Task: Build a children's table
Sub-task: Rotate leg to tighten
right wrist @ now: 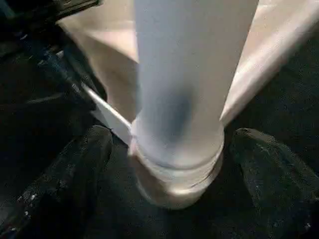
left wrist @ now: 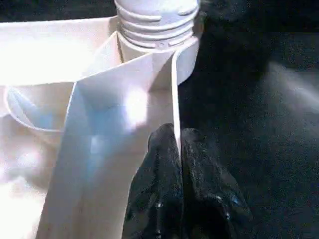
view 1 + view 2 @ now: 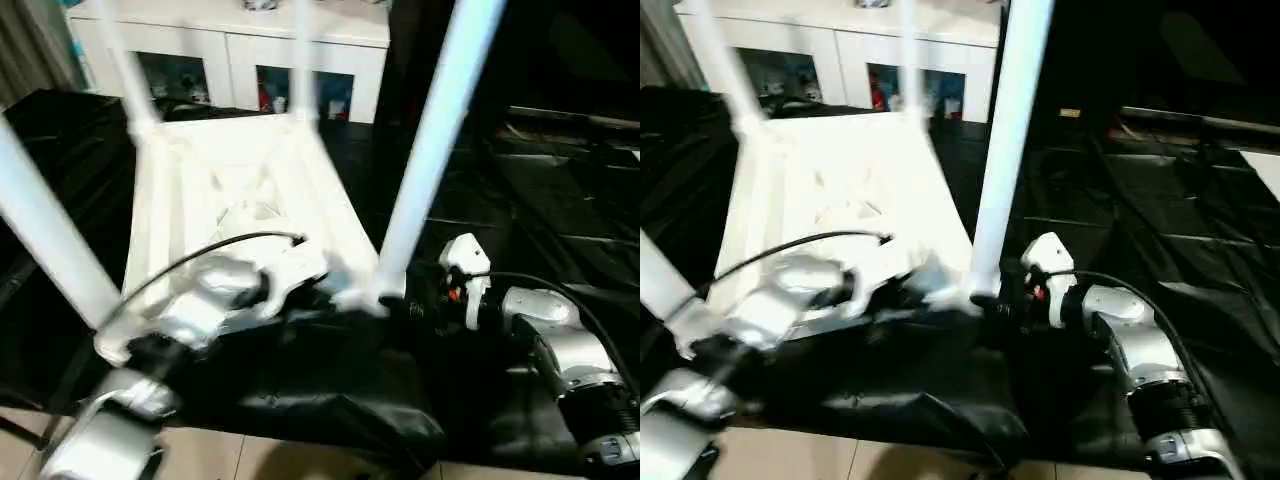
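Note:
The children's table lies upside down on the black-draped work table, its white top (image 3: 240, 190) showing the ribbed underside. Several white legs stand up from its corner sockets, among them the near right leg (image 3: 430, 150) and the near left leg (image 3: 45, 230). My left gripper (image 2: 177, 159) is shut on the top's thin near rim (image 2: 174, 89), just left of the near right socket, where the leg's threaded end (image 2: 157, 25) sits. My right gripper (image 1: 174, 149) stands open around the base of that same leg (image 1: 184, 89). Its fingers (image 1: 79, 169) are apart from the tube on both sides.
A white cabinet (image 3: 230, 40) stands behind the work table. The black drape (image 3: 540, 200) spreads in folds to the right. The table's front edge and the tiled floor (image 3: 250, 455) lie close below my arms.

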Available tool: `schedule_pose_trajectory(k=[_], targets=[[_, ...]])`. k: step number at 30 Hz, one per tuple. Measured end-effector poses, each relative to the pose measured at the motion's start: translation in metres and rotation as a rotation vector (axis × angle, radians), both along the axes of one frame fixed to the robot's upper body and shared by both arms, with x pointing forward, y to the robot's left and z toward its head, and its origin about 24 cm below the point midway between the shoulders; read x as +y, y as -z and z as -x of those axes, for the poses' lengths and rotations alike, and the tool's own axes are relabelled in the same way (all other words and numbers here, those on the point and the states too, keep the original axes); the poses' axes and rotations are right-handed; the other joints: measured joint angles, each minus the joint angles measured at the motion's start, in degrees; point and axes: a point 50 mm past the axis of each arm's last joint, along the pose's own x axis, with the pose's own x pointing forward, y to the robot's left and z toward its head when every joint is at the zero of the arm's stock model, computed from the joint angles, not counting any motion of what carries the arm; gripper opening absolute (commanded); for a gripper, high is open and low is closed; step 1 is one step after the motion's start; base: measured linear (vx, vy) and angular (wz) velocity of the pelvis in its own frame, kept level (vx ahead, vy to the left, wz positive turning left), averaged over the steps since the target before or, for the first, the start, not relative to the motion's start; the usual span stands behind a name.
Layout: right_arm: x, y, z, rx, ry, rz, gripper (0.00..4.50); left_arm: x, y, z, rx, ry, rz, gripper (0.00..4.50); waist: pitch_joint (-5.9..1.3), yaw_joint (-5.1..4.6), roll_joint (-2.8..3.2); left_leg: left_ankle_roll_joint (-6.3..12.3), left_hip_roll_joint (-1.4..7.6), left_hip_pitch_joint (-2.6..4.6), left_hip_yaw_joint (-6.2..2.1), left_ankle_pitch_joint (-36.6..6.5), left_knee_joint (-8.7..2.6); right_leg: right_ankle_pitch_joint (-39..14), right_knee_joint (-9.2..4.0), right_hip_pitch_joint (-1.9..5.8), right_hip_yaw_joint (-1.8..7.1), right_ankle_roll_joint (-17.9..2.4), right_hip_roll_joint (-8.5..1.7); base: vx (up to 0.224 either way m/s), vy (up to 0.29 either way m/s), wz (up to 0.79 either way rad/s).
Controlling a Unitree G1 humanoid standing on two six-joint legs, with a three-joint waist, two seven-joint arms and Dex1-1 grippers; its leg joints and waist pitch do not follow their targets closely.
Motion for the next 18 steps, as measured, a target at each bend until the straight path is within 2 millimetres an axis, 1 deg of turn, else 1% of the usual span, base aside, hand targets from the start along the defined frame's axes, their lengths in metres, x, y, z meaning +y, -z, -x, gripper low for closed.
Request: schedule_pose_trajectory(k=[3,5,9,10,12,16,18], targets=[[0.008,0.001,0.003,0.014,-0.07,0.003,4.14,0.0,-0.001,0.007,0.022,0.07,0.0,0.0,0.0,0.92,0.0,0.01,0.01,-0.06,0.14,0.0,0.06,-0.1,-0.02,0.02,0.07,0.1,-0.08,0.0,0.0,0.0],[0.011,0.002,0.004,0.021,-0.095,-0.001,4.14,-0.002,-0.002,0.009,0.025,0.094,0.0,0.0,0.0,1.29,0.0,0.03,-0.01,-0.11,0.24,0.0,0.12,-0.2,-0.04,0.02,0.14,0.1,-0.13,0.0,0.0,0.0],[0.012,0.002,0.004,0.031,-0.128,-0.001,4.14,0.0,-0.002,0.01,0.025,0.094,-0.001,0.0,0.01,1.3,-0.03,0.07,0.0,-0.08,0.34,0.0,0.15,-0.2,-0.03,0.01,0.2,0.0,-0.14,0.0,0.0,0.0],[0.013,0.002,0.004,0.032,-0.134,0.0,3.88,0.0,-0.002,0.01,0.025,0.092,-0.001,0.0,0.01,1.3,-0.03,0.07,0.02,-0.06,0.33,0.0,0.15,-0.2,0.0,0.01,0.19,0.1,-0.12,0.0,0.0,0.0],[0.013,0.002,0.004,0.035,-0.139,-0.001,3.88,0.0,-0.001,0.01,0.027,0.09,-0.001,0.0,0.01,1.34,-0.04,0.07,0.04,-0.04,0.3,0.0,0.13,-0.2,0.04,0.01,0.16,0.1,-0.1,0.0,0.0,0.0],[0.013,0.003,0.002,0.042,-0.144,-0.002,3.42,0.001,-0.002,0.01,0.025,0.09,-0.001,0.0,0.01,1.28,-0.04,0.07,0.04,-0.04,0.3,0.0,0.15,-0.2,0.05,0.01,0.17,0.1,-0.1,0.0,0.0,0.0],[0.014,0.003,0.002,0.045,-0.157,-0.003,3.34,0.002,-0.002,0.01,0.026,0.088,-0.001,0.0,0.01,1.21,-0.04,0.07,0.04,-0.04,0.3,0.0,0.15,-0.2,0.05,0.0,0.17,0.1,-0.1,0.0,0.0,0.0]])
